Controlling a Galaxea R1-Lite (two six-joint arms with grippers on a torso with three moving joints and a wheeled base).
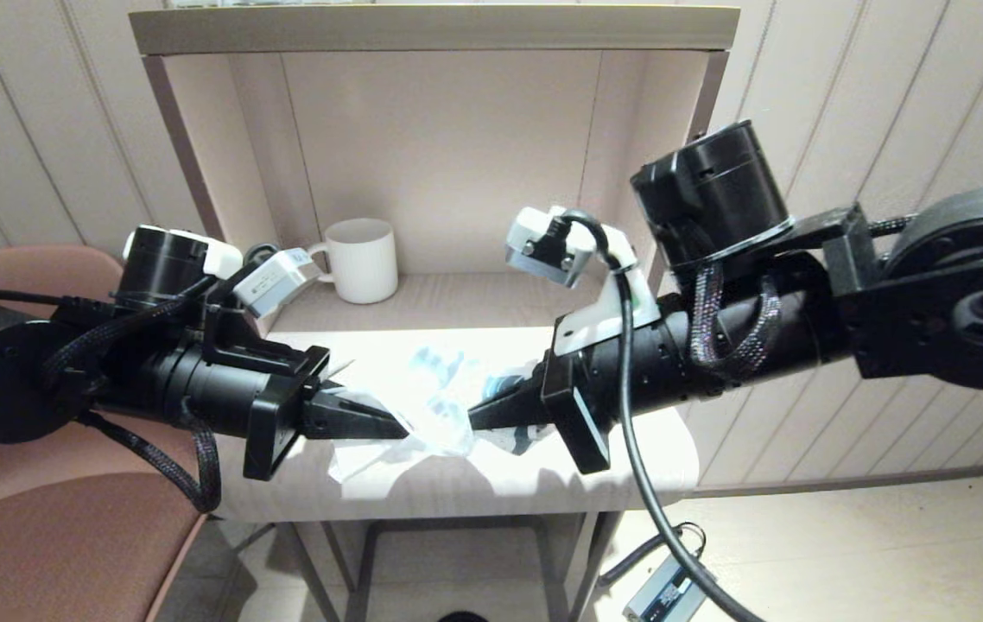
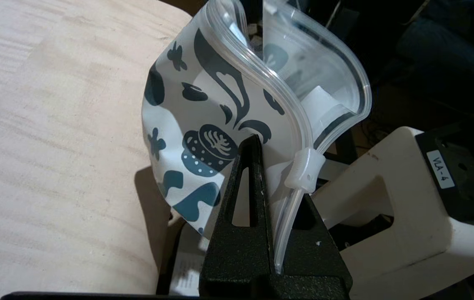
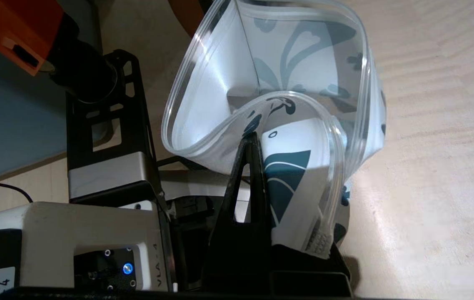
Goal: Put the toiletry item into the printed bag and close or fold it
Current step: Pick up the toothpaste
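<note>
The printed bag (image 1: 433, 393), white translucent plastic with dark blue prints, hangs crumpled between both grippers over the table's front. My left gripper (image 1: 398, 429) is shut on its zip-strip edge (image 2: 280, 225), just below the white slider (image 2: 305, 171), and the mouth gapes open. My right gripper (image 1: 476, 420) is shut on the bag's other wall, near the crimped end of the zip strip. That wall folds into the bag's mouth (image 3: 203, 104). In the left wrist view, a white shape (image 2: 320, 104) shows through the bag wall.
A white ribbed mug (image 1: 362, 259) stands at the back of the light wooden table (image 1: 422, 488), inside a three-walled alcove. A pink chair (image 1: 42, 527) is at the left. A cable and a small box (image 1: 669, 592) hang below the table's right.
</note>
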